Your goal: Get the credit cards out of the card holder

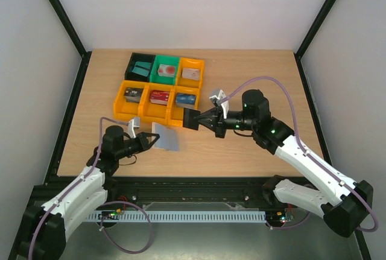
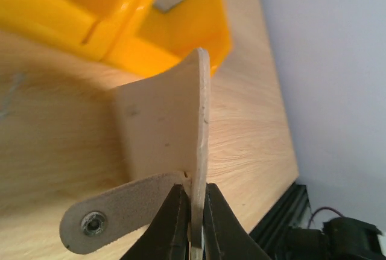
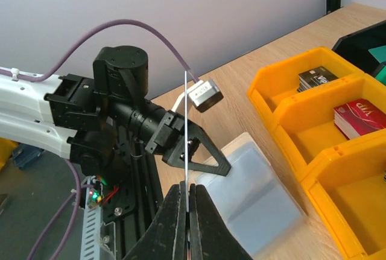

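"VIP" is read on the red and black cards in the orange bins [image 3: 283,100]; other card print is unreadable.

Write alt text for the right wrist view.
The right gripper is shut on a card, seen edge-on as a thin upright line. Behind it the left gripper pinches the edge of the open card holder above the table; orange bins sit at right.

Matt tan leathery card holder [image 2: 161,121], glossy plastic bins [image 2: 72,6], wood-grain table [image 2: 48,157]
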Tool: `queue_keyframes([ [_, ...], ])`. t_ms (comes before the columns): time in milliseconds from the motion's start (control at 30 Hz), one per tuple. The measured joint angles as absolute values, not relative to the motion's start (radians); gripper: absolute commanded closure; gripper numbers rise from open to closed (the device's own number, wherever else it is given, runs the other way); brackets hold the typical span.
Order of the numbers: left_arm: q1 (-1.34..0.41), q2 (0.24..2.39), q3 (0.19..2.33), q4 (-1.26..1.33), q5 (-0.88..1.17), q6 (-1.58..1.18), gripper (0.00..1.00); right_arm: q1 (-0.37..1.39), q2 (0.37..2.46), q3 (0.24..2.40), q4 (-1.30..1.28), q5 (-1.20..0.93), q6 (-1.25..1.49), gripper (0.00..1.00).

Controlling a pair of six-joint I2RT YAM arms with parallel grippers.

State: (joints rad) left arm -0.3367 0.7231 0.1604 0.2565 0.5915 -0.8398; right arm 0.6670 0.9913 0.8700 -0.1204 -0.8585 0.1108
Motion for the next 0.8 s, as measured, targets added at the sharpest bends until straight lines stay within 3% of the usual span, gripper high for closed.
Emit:
queue_keyframes([
  [33, -0.337, 0.733, 0.159, 0.225, 0.57, -0.847, 0.96, 0.667, 0.992, 0.874, -0.127, -0.856, 0.111, 0.98],
  [67, -0.337, 0.741, 0.159, 0.204, 0.552, -0.851, 0.89, 0.667, 0.994, 0.876, -0.131, -0.853, 0.11, 0.98],
  [200, -0.336, 0.756, 0.159, 0.091, 0.432, -0.869, 0.5, 0.667, 1.019, 0.913, -0.187, -0.849, 0.103, 0.98],
  [367, -0.29, 0.739, 0.166, -0.001, 0.314, -0.904, 0.22, 0.667, 1.051, 1.01, -0.249, -0.867, 0.078, 0.98],
  [600, -0.202, 0.657, 0.278, -0.092, 0.234, -0.909, 0.11, 0.667, 1.048, 1.023, -0.25, -0.93, 0.07, 0.98],
  [800, -0.156, 0.561, 0.378, 0.118, 0.41, -0.795, 0.16, 0.667, 1.048, 1.033, -0.226, -1.042, 0.075, 0.98],
])
